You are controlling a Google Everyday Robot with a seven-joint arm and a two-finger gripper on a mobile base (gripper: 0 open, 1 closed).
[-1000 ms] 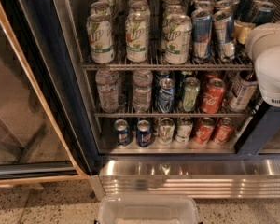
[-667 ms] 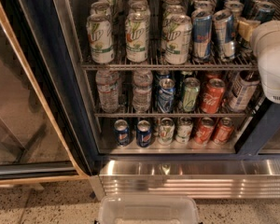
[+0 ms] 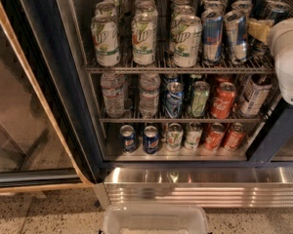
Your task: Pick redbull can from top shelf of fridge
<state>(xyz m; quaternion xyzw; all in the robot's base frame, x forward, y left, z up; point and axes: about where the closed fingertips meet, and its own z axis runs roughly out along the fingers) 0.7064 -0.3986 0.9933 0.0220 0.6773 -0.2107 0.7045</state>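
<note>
Gripper (image 3: 260,29) at right end of top shelf (image 3: 136,68), just beside redbull can (image 3: 236,37); its opening: cannot tell. Can likely stiff, slick, tippy; grasp mid-body.

Landmark: the red Coca-Cola can (image 3: 222,100). Left of it stand a green can (image 3: 199,99), a blue can (image 3: 174,100) and two water bottles (image 3: 112,94). Above-left stand the 7UP cans (image 3: 145,38). Below-left, on the floor (image 3: 49,213), sits a clear plastic bin (image 3: 155,219). The gripper (image 3: 260,30) sits above-right.
</note>
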